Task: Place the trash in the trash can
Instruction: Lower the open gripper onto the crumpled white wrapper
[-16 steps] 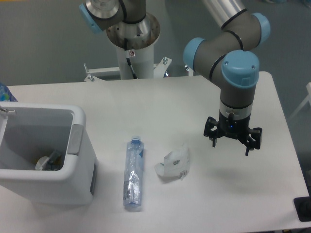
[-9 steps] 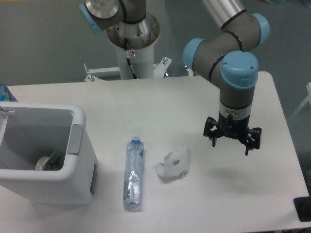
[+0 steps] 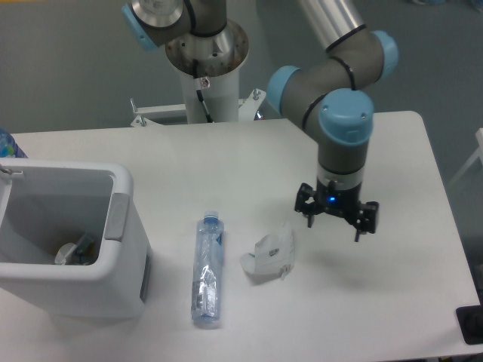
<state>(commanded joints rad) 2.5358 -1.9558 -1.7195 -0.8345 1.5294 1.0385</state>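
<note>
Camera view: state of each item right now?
gripper: open, empty, above the table to the right of the wrapper
wrapper: crumpled, lying on the table, not gripped
bottle: crushed, capped, lying flat, cap pointing away from the camera
trash can: upright, open top, some items already inside
table: holds the can, bottle and wrapper

Setting: a robotics laboratory. A grey industrial arm with blue joint caps (image 3: 336,90) stands on a bolted white pedestal (image 3: 205,83) behind a plain white desk (image 3: 226,166). The floor (image 3: 68,68) is bare grey, with no domestic furnishings.
</note>
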